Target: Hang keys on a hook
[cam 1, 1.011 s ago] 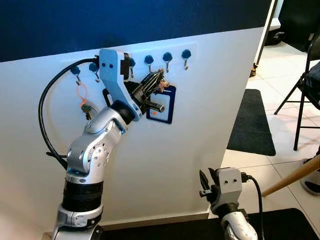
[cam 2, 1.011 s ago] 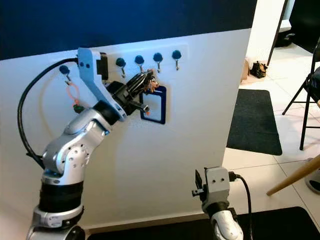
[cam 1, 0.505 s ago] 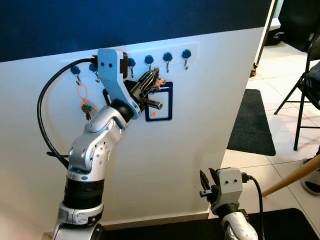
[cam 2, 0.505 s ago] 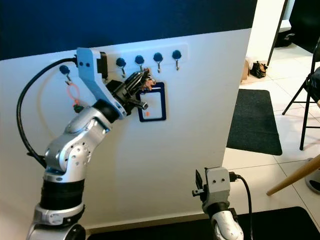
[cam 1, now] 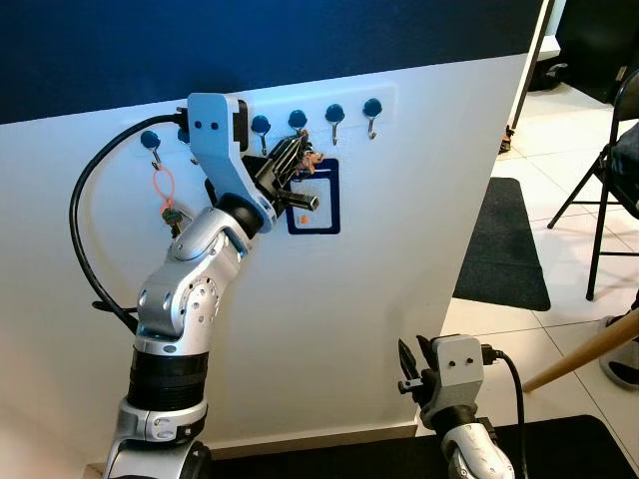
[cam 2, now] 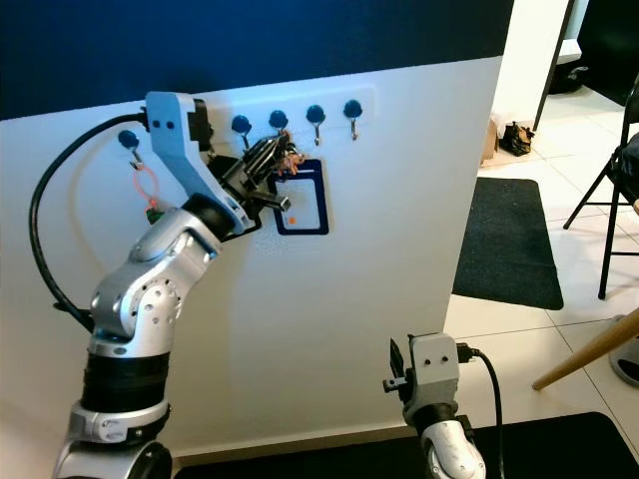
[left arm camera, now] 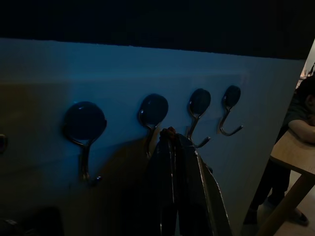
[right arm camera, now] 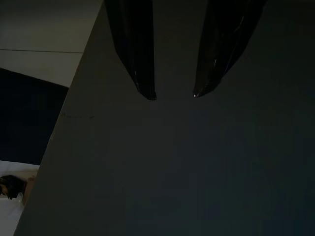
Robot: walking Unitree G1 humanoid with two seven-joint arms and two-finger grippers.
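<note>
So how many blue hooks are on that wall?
6 hooks in a row along the white wall's top: two left of the left arm's wrist, four right of it. Another may hide behind the wrist.

White wall (cam 1: 399, 299), row of blue hooks (cam 1: 334, 113), orange keyring (cam 1: 163, 190) hung.

No words, brands, numbers or signs could be read anywhere in the pictures. The blue-framed card holder (cam 1: 317, 198) hanging against the white wall (cam 1: 399, 299) carried only a small orange mark, too small to make out as text. The silver arms and the white hook strip (cam 1: 339, 103) bore no readable label, and both wrist views were too dark to show any writing.
</note>
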